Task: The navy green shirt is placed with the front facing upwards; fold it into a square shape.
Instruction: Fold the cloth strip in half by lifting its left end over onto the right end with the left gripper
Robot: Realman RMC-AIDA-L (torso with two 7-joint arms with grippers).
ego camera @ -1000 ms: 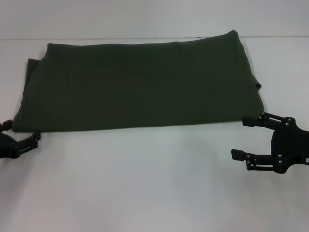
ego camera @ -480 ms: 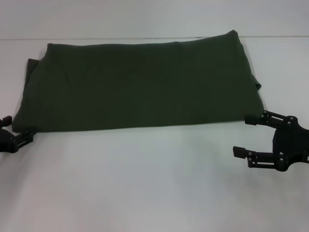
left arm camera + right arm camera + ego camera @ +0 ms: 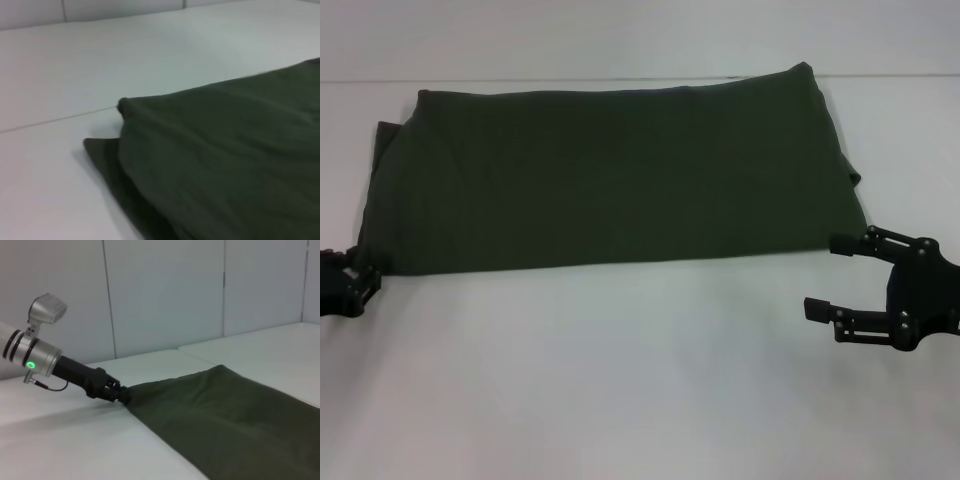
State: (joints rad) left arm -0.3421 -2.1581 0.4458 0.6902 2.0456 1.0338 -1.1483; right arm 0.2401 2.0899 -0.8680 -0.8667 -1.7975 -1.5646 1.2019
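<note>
White table (image 3: 640, 380) | folded navy green shirt (image 3: 610, 180) | left end effector (image 3: 350, 285) at its corner, opening unclear | right end effector (image 3: 840, 275) wide, empty

White table (image 3: 640, 380) (pale panelled wall (image 3: 165, 295) behind)
</note>
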